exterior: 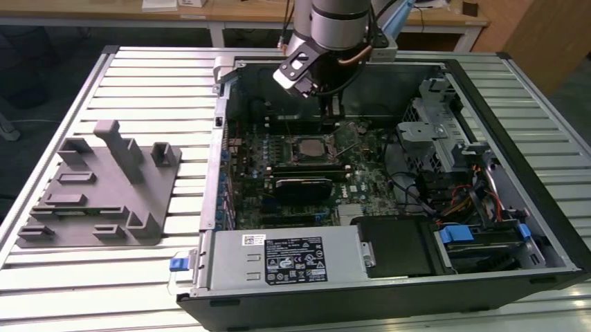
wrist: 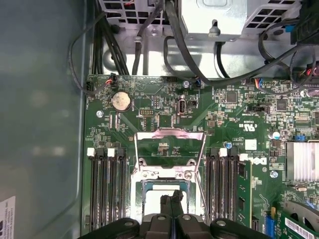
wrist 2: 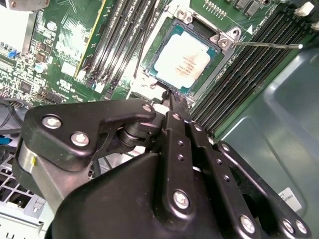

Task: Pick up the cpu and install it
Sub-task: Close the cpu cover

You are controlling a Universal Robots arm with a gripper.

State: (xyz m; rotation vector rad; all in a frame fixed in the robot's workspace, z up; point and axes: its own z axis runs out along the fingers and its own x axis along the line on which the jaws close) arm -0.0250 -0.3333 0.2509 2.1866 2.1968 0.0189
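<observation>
Up close, the gripper (wrist 2: 172,99) is all matte black metal links held by shiny screws. Its two slim fingers are pinched flat together with nothing between them. The tips sit right at the edge of the cpu (wrist 2: 183,62); can't tell if they touch. The cpu lies flat in the socket (wrist 2: 225,39), a smooth silver square with a thin rim. The socket's wire lever (wrist 2: 264,45) sticks out sideways. Long ribbed memory slots (wrist 2: 119,40) run on both sides across the green motherboard (wrist: 149,104). Further out, a dark steel case (exterior: 554,228) sits on a slatted metal table (exterior: 148,76), next to a grey moulded tray (exterior: 102,187) with chunky posts.
</observation>
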